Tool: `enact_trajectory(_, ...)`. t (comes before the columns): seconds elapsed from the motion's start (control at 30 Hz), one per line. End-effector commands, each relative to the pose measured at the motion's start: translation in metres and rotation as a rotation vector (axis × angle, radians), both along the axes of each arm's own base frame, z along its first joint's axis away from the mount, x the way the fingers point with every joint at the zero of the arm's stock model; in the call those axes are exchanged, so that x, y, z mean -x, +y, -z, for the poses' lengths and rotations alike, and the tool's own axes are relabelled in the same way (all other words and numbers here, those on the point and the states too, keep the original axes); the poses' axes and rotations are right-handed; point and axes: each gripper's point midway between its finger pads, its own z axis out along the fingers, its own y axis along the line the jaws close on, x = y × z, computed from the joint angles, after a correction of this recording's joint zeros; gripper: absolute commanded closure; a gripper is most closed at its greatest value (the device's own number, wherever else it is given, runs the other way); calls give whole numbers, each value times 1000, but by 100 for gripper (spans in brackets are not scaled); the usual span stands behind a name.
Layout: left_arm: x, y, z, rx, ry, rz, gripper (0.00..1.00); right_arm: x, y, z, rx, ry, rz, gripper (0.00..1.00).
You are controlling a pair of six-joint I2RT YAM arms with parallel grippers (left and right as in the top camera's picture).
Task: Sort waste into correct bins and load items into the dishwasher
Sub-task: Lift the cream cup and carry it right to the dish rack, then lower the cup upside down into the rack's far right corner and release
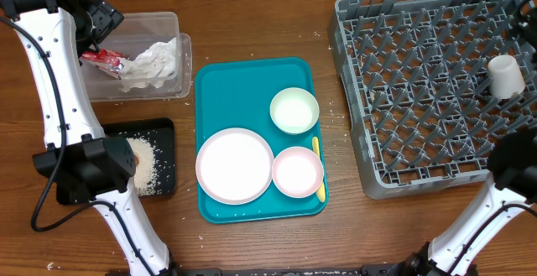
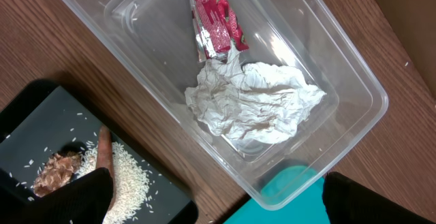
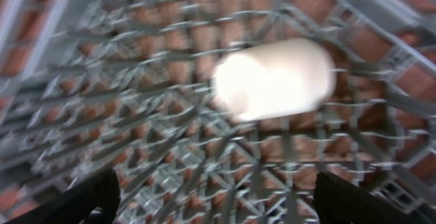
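Note:
A crumpled white napkin (image 2: pixel 255 105) and a red wrapper (image 2: pixel 216 20) lie in the clear tub (image 1: pixel 172 87). The black tray (image 1: pixel 164 133) holds rice (image 2: pixel 126 173), a brown lump (image 2: pixel 54 173) and an orange-brown stick (image 2: pixel 103 149). My left gripper (image 2: pixel 218 205) hangs open above the tub's near corner, holding nothing. On its side in the grey dish rack (image 1: pixel 369 91) lies a white cup (image 3: pixel 272 80). My right gripper (image 3: pixel 221 200) is open above the rack, right over the cup. The plate (image 1: pixel 235 165), pink dish (image 1: pixel 297 172), bowl (image 1: pixel 294 110) and yellow spoon (image 1: pixel 317 171) sit on the teal tray (image 1: pixel 252 79).
The teal tray lies between the bins and the rack on the wooden table. Loose rice grains dot the wood near the rack's left wall. The left arm's white links (image 1: pixel 50 83) run along the table's left side.

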Motion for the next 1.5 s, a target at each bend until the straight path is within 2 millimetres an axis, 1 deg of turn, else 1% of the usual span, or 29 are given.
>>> enact_trajectory(0.0,-1,-2,5,7,9,3,0,-21,43,-38,72,-99,-165,17)
enact_trajectory(0.07,-1,-2,5,7,9,3,0,-33,42,-28,159,-73,-169,47)
enact_trajectory(0.1,-1,-2,5,7,9,3,0,-39,40,-22,198,-62,-166,57)
enact_trajectory(0.17,-1,-2,5,7,9,3,0,-45,32,-10,246,-38,-134,69)
enact_trajectory(0.23,-1,-2,5,7,9,3,0,-49,21,7,271,-9,-87,77)
enact_trajectory(0.27,-1,-2,5,7,9,3,0,-49,12,20,260,8,-57,81)
enact_trajectory(0.3,-1,-2,5,7,9,3,0,-49,9,25,251,14,-44,83)
enact_trajectory(0.33,-1,-2,5,7,9,3,0,-48,4,31,244,23,-33,85)
enact_trajectory(0.43,-1,-2,5,7,9,3,0,-43,-9,39,227,35,4,86)
enact_trajectory(0.5,-1,-2,5,7,9,3,0,-40,-21,46,193,33,24,94)
enact_trajectory(0.57,-1,-2,5,7,9,3,0,-40,-26,51,180,30,32,96)
enact_trajectory(0.7,-1,-2,5,7,9,3,0,-43,-26,55,128,3,27,96)
enact_trajectory(0.83,-1,-2,5,7,9,3,0,-56,-13,53,49,-68,-37,96)
enact_trajectory(1.0,-1,-2,5,7,9,3,0,-54,-14,64,42,-39,-31,96)
enact_trajectory(1.27,-1,-2,5,7,9,3,0,-39,-30,80,111,57,8,96)
enact_trajectory(1.47,-1,-2,5,7,9,3,0,-32,-45,79,185,94,40,96)
